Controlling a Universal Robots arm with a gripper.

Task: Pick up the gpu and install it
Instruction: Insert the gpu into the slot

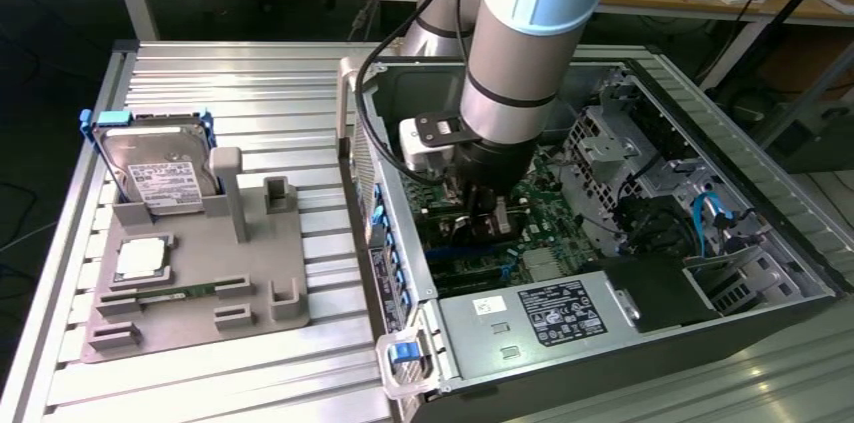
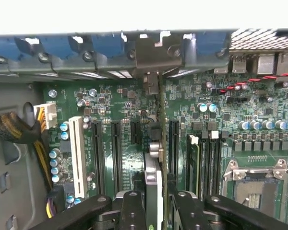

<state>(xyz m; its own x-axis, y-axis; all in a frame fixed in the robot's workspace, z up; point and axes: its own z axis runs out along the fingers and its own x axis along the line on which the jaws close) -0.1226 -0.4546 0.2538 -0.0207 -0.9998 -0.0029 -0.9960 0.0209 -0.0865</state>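
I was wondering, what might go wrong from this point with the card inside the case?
1. The gpu is held edge-on in the gripper among closely spaced black slots. A slight offset could press its edge onto the motherboard or a neighbouring slot.
2. Its far end sits close to the blue clips on the case wall and might catch there.

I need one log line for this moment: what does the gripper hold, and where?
gripper: shut on gpu | gpu: upright, edge toward motherboard slots | location: inside open computer case | seated: cannot tell
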